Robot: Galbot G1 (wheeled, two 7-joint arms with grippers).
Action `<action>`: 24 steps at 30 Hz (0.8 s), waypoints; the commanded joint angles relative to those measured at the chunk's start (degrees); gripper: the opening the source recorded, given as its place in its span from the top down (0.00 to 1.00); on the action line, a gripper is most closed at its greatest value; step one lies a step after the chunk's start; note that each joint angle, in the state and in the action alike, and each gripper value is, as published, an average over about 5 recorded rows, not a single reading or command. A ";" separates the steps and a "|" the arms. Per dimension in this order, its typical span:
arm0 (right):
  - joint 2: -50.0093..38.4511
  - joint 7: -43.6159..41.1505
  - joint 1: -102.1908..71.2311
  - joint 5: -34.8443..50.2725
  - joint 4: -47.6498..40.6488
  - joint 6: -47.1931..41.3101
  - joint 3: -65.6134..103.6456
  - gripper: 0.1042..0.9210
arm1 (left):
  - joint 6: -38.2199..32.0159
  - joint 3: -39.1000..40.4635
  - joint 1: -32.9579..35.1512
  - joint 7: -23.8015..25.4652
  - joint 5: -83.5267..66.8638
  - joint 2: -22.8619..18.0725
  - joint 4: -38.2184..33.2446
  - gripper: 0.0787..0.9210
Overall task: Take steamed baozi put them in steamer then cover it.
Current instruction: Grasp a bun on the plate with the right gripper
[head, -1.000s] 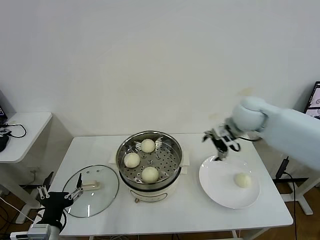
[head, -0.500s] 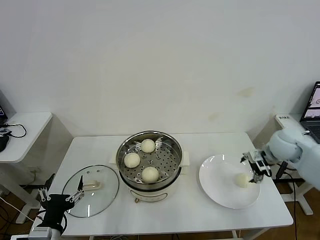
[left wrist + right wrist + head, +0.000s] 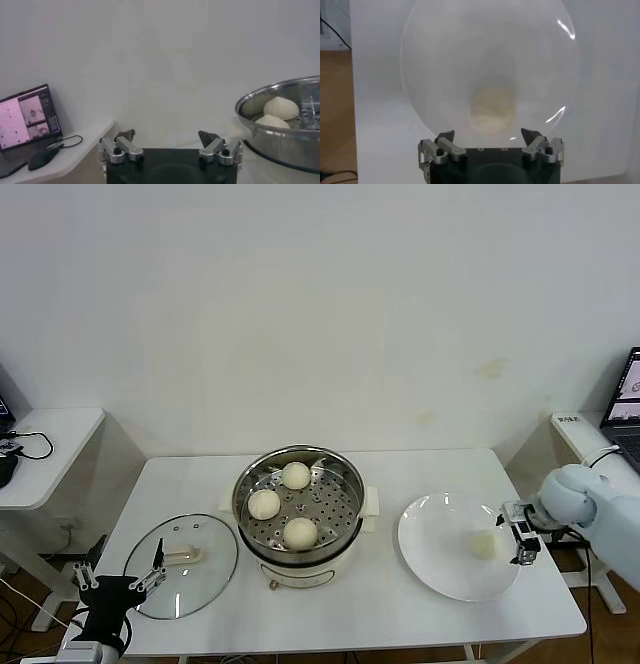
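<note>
Right pincer [image 3: 522, 536] had swung from above the plate's [image 3: 440, 569] near-steamer side across to its outer edge within a second, dropping low, and now sat just beside the last baozi [image 3: 484, 544], jaws wide open, nothing held. In the right wrist view the bun [image 3: 492, 111] lay straight ahead between the open fingertips [image 3: 445, 136], so this read as lining up for the final pick. Three baozi [image 3: 281, 504] already sat on the tray of the steamer [image 3: 298, 502], with bare tray left on the plate side for the fourth. Cover [image 3: 183, 564] was still off, flat on the bench [image 3: 370, 609] left of the steamer. Left pincer [image 3: 118, 582] waited open and empty at the bench's near-left edge, close to the cover rim. The plate lay near the bench's right edge, so there was little room outboard; the path back to the steamer looked open.
</note>
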 commanded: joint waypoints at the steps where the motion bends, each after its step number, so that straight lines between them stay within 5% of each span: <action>1: 5.19 1.02 -3.46 -2.59 -6.47 0.45 2.82 0.12 | 0.05 0.04 -0.01 0.04 0.10 -0.03 0.15 0.12; 12: 8.55 2.00 -3.38 -2.88 -8.84 0.15 2.93 0.14 | 0.12 -0.17 -0.15 0.09 0.16 -0.05 0.30 0.12; 24: 8.81 1.40 -2.17 -2.59 -8.84 -0.10 2.62 0.27 | 0.09 -0.31 -0.02 0.04 0.13 -0.27 0.10 0.12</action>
